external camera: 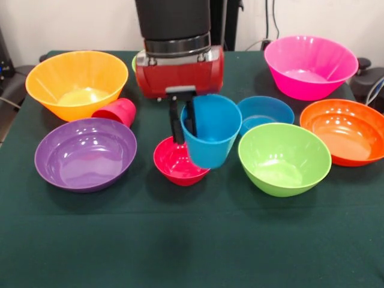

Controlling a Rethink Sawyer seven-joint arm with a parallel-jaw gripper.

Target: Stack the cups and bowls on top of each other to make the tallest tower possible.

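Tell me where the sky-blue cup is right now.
In the front view, the sky-blue cup is at centre, gripped by its rim in the end effector, above the small red bowl and left of the lime green bowl.

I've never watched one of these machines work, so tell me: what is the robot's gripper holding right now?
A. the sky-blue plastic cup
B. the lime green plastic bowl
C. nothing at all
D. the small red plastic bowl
A: the gripper has its black fingers clamped over the rim of the sky-blue plastic cup, which hangs upright beside the small red plastic bowl.
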